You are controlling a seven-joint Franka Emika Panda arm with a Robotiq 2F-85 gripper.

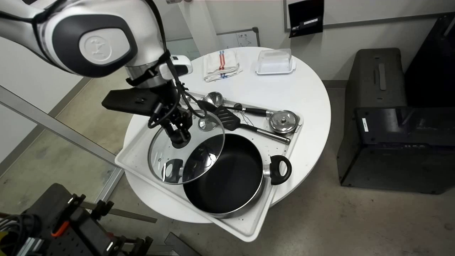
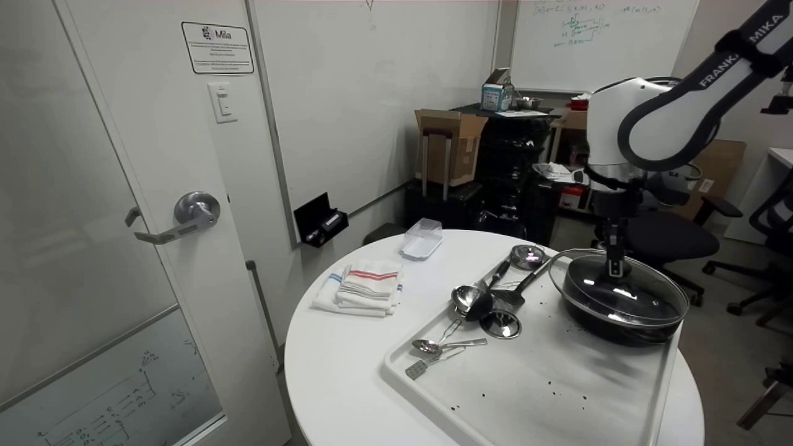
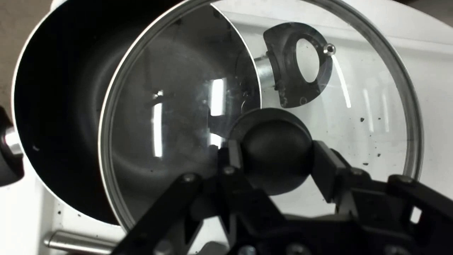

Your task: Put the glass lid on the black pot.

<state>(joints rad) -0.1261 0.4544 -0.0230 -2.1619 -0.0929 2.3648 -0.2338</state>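
My gripper (image 3: 277,156) is shut on the dark centre knob of the glass lid (image 3: 184,117), with a finger pad on either side. The lid is held above the black pot (image 3: 70,106), off to one side. In the wrist view it overlaps the pot's right part and one loop handle, while the pot's left part is uncovered. In both exterior views the gripper (image 1: 180,137) (image 2: 615,263) points down onto the knob. The lid (image 1: 193,156) (image 2: 644,294) hangs over part of the pot (image 1: 238,177) (image 2: 626,334). The exact height of the gap cannot be told.
The pot stands near a corner of a white tray (image 1: 245,231) on a round white table (image 1: 312,106). A black spatula (image 1: 231,119), a small metal pot (image 1: 283,122) and several utensils lie beside the pot. Folded towels (image 1: 221,65) and a clear plastic box (image 1: 275,62) are farther back.
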